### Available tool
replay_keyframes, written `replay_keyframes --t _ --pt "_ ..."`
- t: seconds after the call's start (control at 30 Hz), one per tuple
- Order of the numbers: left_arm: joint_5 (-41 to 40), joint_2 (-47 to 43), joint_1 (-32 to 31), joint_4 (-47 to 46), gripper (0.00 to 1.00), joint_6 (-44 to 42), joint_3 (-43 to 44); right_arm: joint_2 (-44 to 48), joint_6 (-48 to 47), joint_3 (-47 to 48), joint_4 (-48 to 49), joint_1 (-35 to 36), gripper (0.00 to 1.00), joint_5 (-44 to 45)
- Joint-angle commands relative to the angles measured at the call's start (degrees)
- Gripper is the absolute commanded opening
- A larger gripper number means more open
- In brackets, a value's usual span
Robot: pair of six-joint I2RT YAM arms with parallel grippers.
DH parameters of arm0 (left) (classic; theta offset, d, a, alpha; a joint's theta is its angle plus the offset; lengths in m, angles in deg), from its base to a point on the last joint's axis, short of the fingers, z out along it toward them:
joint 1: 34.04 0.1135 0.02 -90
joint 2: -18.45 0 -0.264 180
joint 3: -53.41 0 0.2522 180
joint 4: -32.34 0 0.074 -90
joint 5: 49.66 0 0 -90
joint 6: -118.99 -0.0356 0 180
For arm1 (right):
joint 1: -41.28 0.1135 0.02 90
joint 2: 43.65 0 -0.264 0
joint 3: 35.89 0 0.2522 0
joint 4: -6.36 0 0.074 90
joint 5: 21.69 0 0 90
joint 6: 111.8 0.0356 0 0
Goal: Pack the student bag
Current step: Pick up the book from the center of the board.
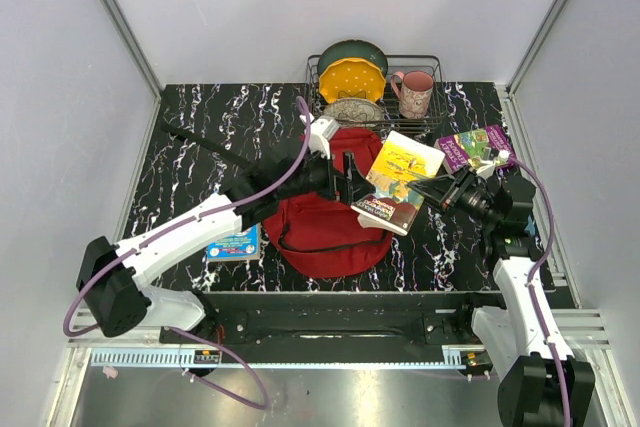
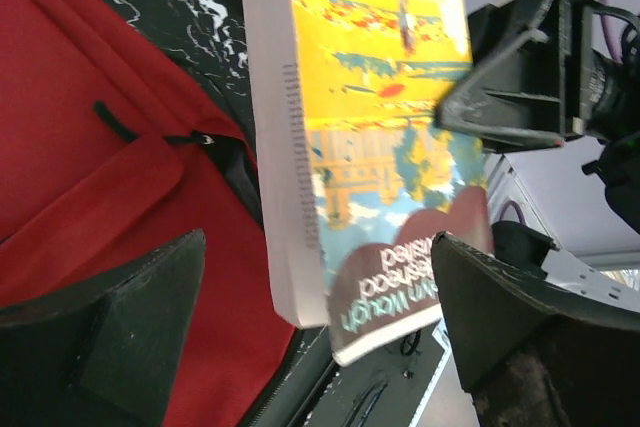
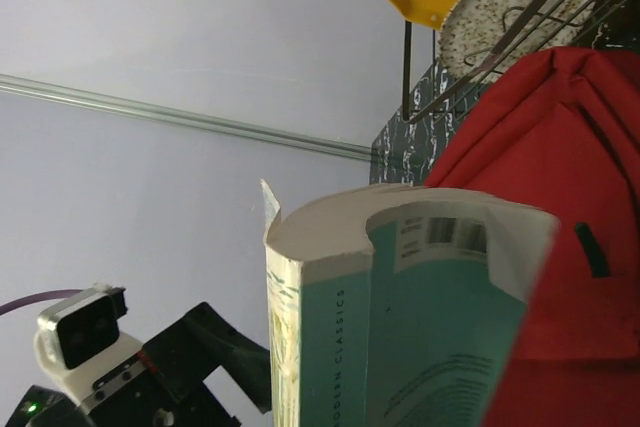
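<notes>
Student bag (image 1: 325, 237), a large red fabric backpack with black zippers and straps, lies flat at the centre of the black white-veined marbled table (image 1: 220, 127), its top end toward 12 o'clock and just short of the wire dish rack (image 1: 440, 67). From these views I cannot tell whether the main zipper is open. A thick paperback with a glossy yellow illustrated cover (image 1: 398, 179) hangs over the bag's 2 o'clock edge, off the table. The right gripper (image 1: 438, 191) is clamped on its 3 o'clock edge and appears to carry it alone. The left gripper (image 1: 350, 183) sits at the book's 9 o'clock side with its fingers spread wide, the book's near corner between them with a gap visible on one side only. Judgement: the one-edge hold keeps the book's free end pointing at the bag for insertion. The book's teal back cover curls in the right wrist view, so it is soft stock that may flex or snag on limp cloth. A purple-covered book (image 1: 478, 147) lies at 2 o'clock, a thin blue booklet (image 1: 235, 244) at 8 o'clock.
</notes>
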Motion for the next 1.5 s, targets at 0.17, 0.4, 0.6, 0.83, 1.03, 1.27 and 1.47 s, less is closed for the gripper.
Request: replay_keyframes --t 0.17,0.4,0.6,0.83,1.03,1.27,1.47 --pt "9.6 3.6 4.2 -17.2 0.99 8.0 -1.7 1.2 12.3 2.3 18.3 0.5 0.0 -7.5" --pt "18.6 8.9 5.1 -31.7 0.99 16.2 -3.2 -0.1 18.4 3.5 27.3 0.6 0.0 -9.6" --pt "20.8 9.9 5.9 -41.3 0.99 22.8 -7.9 -1.9 22.3 4.4 33.9 0.8 0.0 -10.1" --pt "26.2 14.9 5.9 -54.6 0.99 31.2 -9.6 -4.5 26.9 4.3 42.1 1.0 0.0 -10.3" --pt "27.4 16.1 5.9 -58.4 0.99 33.5 -9.7 -4.8 26.9 4.7 42.8 1.3 0.0 -10.4" --pt "31.3 19.6 5.9 -66.4 0.99 39.4 -9.3 -6.8 27.5 6.1 45.6 1.4 0.0 -10.6" --pt "33.5 23.7 6.0 -76.1 0.96 46.1 -8.2 -8.8 29.4 7.2 48.3 1.6 0.0 -10.4"
